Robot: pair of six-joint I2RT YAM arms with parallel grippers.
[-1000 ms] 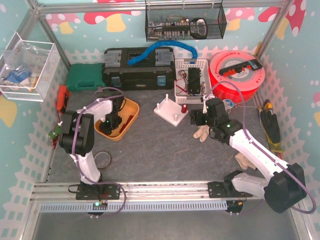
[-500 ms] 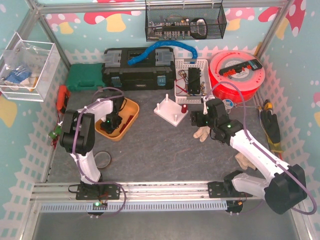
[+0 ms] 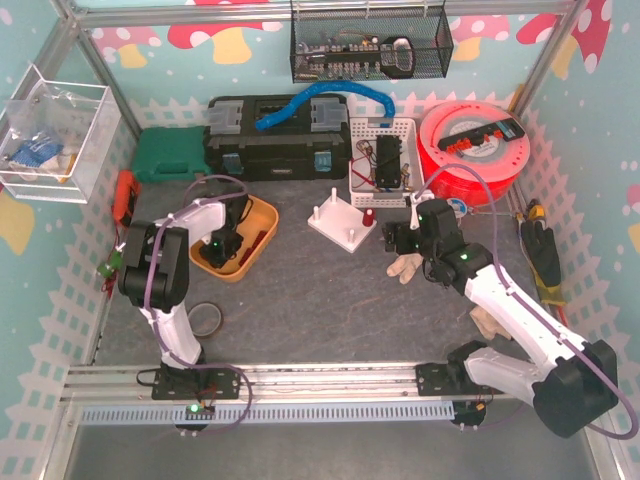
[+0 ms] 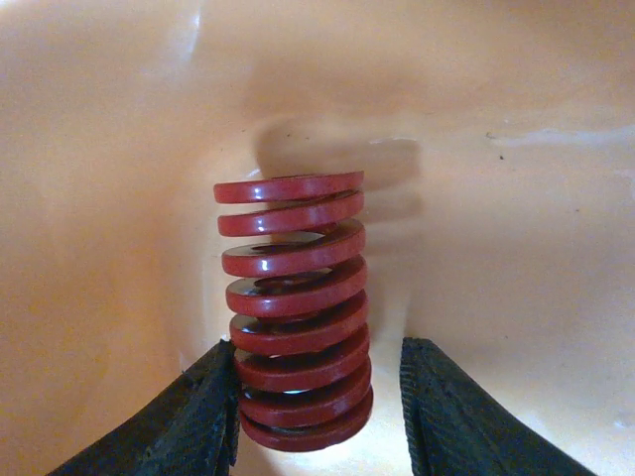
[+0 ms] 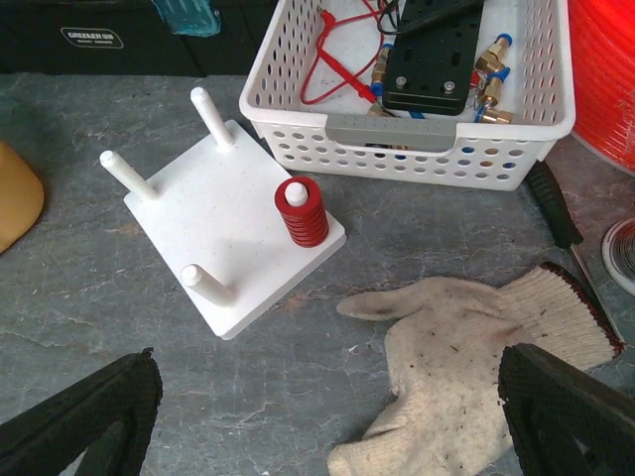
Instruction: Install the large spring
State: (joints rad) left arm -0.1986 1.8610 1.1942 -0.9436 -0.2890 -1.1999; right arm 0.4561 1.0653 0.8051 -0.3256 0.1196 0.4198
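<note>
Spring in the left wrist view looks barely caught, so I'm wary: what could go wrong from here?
The left gripper brackets only the end coils of the spring, one finger touching, the other apart: closing may tip it. Held by its end, it could swing and miss a peg.

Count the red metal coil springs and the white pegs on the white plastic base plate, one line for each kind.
Red metal coil springs: 4, three in the orange plastic tray, one on a peg.
White pegs: 4, three bare, one inside a spring, all on the white plastic base plate.
Total: 8
</note>
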